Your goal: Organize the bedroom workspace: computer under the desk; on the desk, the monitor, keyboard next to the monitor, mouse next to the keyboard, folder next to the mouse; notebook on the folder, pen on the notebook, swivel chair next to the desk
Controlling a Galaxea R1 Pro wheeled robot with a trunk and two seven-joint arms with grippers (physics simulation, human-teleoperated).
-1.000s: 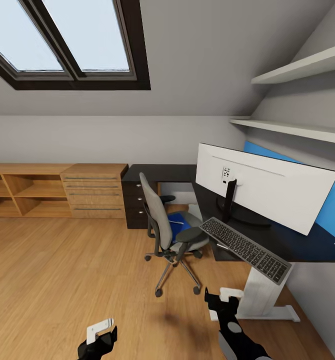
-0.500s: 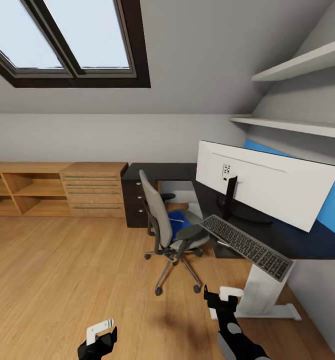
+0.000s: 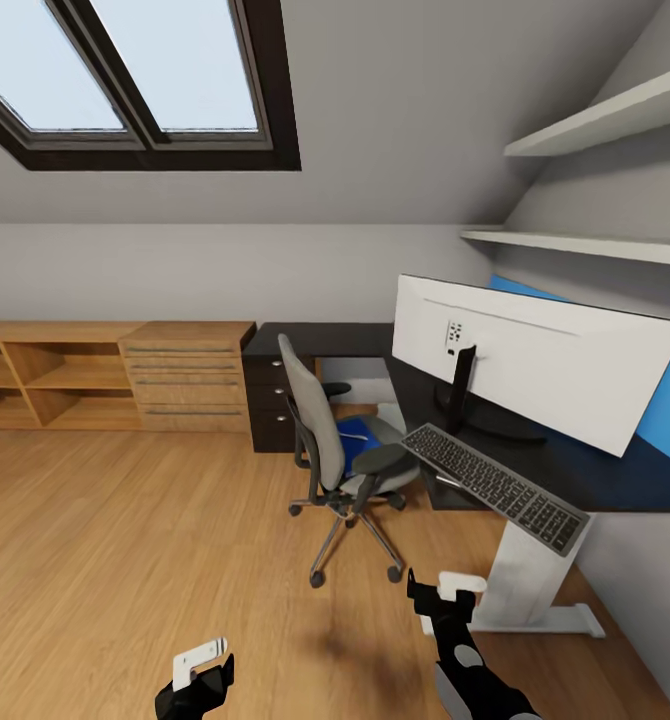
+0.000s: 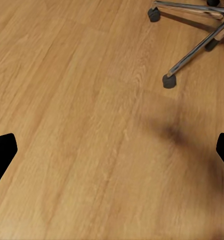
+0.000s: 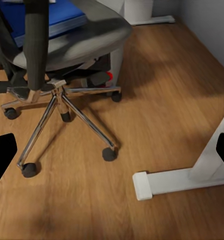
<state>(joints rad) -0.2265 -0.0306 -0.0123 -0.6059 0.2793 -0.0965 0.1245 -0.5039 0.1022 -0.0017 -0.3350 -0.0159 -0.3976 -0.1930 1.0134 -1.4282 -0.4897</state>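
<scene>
Noted monitor [image 3: 535, 365] and keyboard [image 3: 495, 487] on table [image 3: 575, 470], keyboard overhanging its edge; folder [image 3: 357, 444] left on chair [image 3: 330, 450]; both end effectors [image 3: 197, 668] [image 3: 445, 592] spread open, empty.

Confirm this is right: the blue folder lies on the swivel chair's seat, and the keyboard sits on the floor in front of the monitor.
One detail is wrong. The keyboard is not on the floor; it rests on the desk, in front of the monitor, at the desk's front edge. The head view shows this. The rest holds: the blue folder lies on the swivel chair seat.
</scene>
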